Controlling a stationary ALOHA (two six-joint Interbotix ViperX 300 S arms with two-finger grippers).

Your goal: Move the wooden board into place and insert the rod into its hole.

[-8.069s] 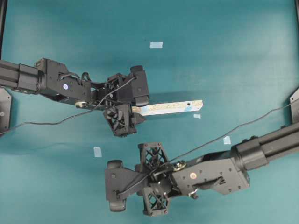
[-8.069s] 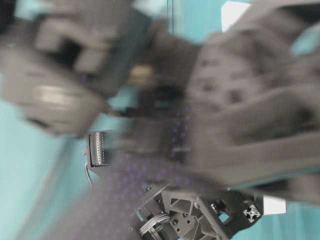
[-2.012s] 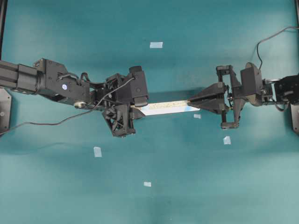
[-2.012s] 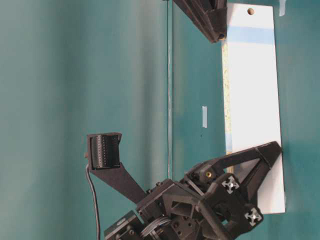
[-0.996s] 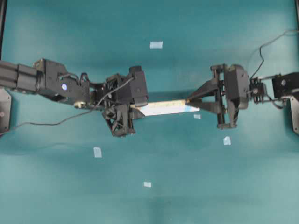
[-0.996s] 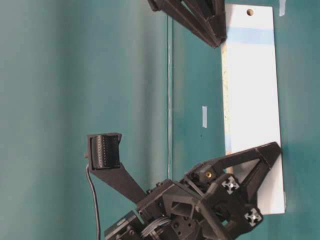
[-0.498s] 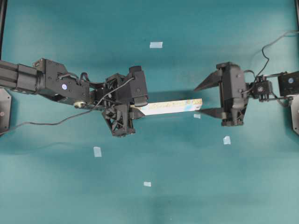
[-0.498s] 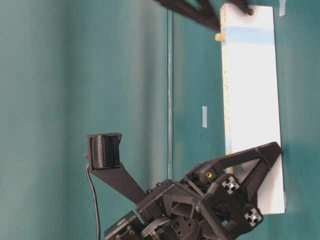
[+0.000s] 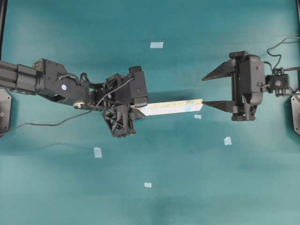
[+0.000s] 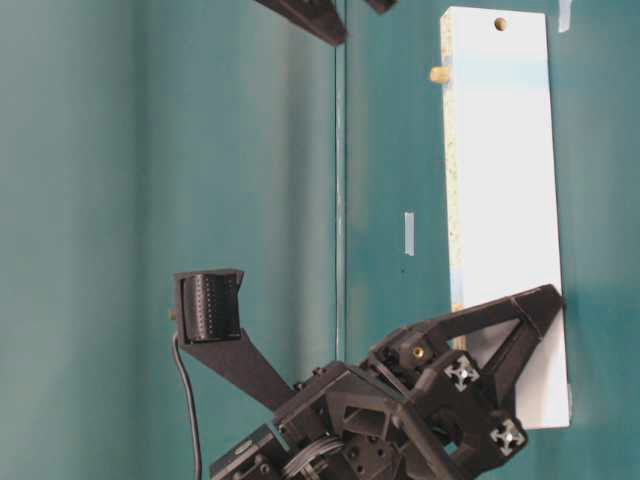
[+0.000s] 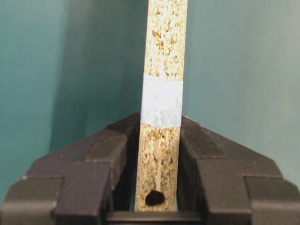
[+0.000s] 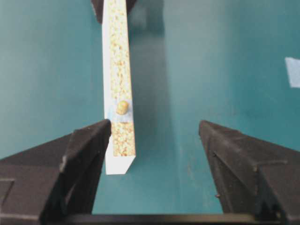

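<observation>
The wooden board [image 9: 171,106] stands on its long edge on the table, speckled edge up. My left gripper [image 9: 135,110] is shut on its left end; the wrist view shows the jaws [image 11: 160,119] clamping the board [image 11: 164,56]. The rod [image 12: 122,107] stands in the blue patch on the board's edge and covers the hole. It sticks out sideways in the table-level view [image 10: 437,74]. My right gripper [image 9: 203,91] is open and empty just off the board's right end [image 12: 123,140], which lies beside its left finger [image 12: 93,140].
Several pale blue tape squares lie on the teal table, one at the back [image 9: 156,45], one just under the board's right end [image 9: 197,116], one at the front left [image 9: 97,152]. A cable [image 9: 47,124] trails from the left arm.
My right gripper has opened, let go of the rod and drawn back to the right. The rod stays in the board. The left gripper and board have not moved.
</observation>
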